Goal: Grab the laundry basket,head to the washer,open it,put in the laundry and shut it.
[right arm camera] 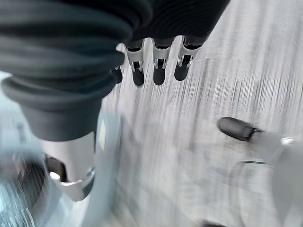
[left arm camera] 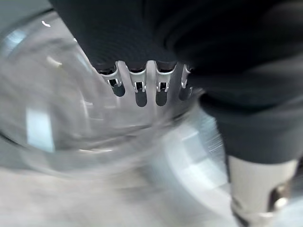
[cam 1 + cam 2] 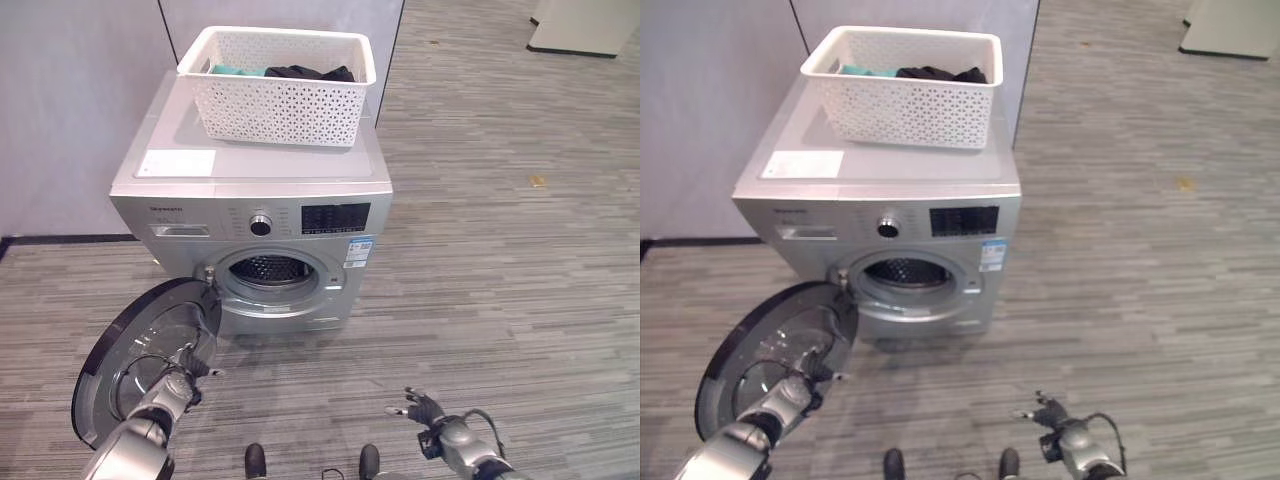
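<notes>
A white lattice laundry basket (image 3: 280, 105) stands on top of the silver washer (image 3: 250, 170), with dark cloth (image 3: 310, 72) and teal cloth (image 3: 235, 70) inside it. The washer's round door (image 3: 140, 345) hangs wide open to the left, so the drum opening (image 3: 270, 270) is exposed. My left hand (image 3: 178, 385) is low against the inner glass of the door; its fingers (image 2: 137, 90) are relaxed and hold nothing. My right hand (image 3: 428, 408) hovers low over the floor in front of the washer with its fingers (image 1: 158, 71) spread open and empty.
A grey partition wall (image 3: 70, 100) runs behind and left of the washer. A white cabinet base (image 3: 585, 25) stands far back right. Striped grey carpet (image 3: 500, 280) stretches to the right of the washer.
</notes>
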Tool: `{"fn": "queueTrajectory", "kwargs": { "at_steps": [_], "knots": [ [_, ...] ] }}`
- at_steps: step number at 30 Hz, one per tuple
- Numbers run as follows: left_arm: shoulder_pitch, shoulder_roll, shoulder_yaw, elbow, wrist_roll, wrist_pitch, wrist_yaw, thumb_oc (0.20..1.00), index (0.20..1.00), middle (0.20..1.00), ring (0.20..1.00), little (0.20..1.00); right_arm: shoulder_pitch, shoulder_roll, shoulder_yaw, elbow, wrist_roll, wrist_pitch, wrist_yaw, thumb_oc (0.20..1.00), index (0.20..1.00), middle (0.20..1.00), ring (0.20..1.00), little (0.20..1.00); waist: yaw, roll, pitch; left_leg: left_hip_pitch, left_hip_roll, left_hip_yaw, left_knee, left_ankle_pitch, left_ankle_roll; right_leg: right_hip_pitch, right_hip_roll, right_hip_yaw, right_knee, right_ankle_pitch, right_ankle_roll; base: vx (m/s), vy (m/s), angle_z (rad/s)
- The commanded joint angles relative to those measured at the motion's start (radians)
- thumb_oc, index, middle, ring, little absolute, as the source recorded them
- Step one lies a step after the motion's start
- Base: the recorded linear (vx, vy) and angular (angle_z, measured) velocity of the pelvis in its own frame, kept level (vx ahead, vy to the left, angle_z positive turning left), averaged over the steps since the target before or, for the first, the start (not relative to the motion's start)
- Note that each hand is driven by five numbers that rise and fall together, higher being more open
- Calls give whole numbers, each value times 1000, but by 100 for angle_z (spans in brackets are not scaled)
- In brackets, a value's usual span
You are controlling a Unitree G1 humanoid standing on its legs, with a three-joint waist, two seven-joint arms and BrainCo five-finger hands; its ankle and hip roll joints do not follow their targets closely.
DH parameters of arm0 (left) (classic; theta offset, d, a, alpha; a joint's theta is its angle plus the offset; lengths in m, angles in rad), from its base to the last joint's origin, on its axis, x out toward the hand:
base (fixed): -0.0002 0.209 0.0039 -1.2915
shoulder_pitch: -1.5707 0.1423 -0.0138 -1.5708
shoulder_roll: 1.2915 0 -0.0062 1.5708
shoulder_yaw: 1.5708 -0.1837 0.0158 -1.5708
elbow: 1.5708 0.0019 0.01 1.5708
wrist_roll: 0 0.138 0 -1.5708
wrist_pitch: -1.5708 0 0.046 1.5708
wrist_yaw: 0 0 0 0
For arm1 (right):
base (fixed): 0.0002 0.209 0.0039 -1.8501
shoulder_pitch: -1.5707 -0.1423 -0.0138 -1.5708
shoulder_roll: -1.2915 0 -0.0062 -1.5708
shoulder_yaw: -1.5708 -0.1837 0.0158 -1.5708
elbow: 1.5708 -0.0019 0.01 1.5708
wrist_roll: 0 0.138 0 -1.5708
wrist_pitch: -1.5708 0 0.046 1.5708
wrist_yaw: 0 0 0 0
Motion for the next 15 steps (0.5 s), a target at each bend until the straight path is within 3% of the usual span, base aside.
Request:
{"fn": "queueTrajectory", "kwargs": {
  "at_steps": [1,4,7,8,11,12,14,15],
  "knots": [
    [32,-1,40,27,-23,-64,24,1000,1000,1000,1000,1000,-24,-73,-122,-78,70,-63,-76,1000,1000,1000,1000,1000,35,-7,36,97,2,-34,21,-127,-5,-16,-80,13,18,-6,82,54,123,-2],
    [160,-42,87,9,-66,-82,-19,1000,1000,1000,1000,1000,-3,-127,-259,-209,121,-85,-129,1000,1000,1000,1000,1000,44,-3,28,94,-32,-43,97,-179,23,-2,-110,28,31,-3,89,40,138,-6],
    [202,-69,99,20,-95,-88,-35,1000,1000,1000,1000,1000,-9,-161,-316,-305,139,-90,-155,1000,1000,1000,1000,1000,49,-4,25,85,-57,-48,143,-212,42,-4,-134,36,46,2,94,-1,153,0],
    [239,-94,114,37,-122,-93,-48,1000,1000,1000,1000,1000,-8,-202,-373,-420,135,-98,-184,1000,1000,1000,1000,1000,52,-1,22,84,-83,-54,172,-245,64,-7,-158,43,67,6,103,-11,188,4],
    [258,-112,120,54,-140,-92,-62,1000,1000,1000,1000,1000,-3,-237,-420,-533,100,-106,-213,1000,1000,1000,1000,1000,54,-3,11,82,-113,-62,177,-255,86,-25,-189,44,105,10,111,-1,193,4],
    [260,-122,105,89,-156,-81,-74,1000,1000,1000,1000,1000,-31,-299,-463,-604,58,-124,-262,1000,1000,1000,1000,1000,61,-2,2,95,-143,-87,177,-262,112,-44,-210,43,219,-14,103,16,258,6],
    [259,-124,105,90,-156,-82,-74,1000,1000,1000,1000,1000,-32,-300,-464,-604,58,-124,-262,1000,1000,1000,1000,1000,61,-2,3,96,-145,-89,177,-262,113,-48,-212,44,228,-20,103,16,148,19],
    [245,-127,88,115,-161,-70,-78,1000,1000,1000,1000,1000,-72,-357,-477,-623,50,-131,-279,1000,1000,1000,1000,1000,60,-3,23,104,-155,-124,191,-267,134,-89,-174,80,378,-28,86,16,144,32]
  ]
}}
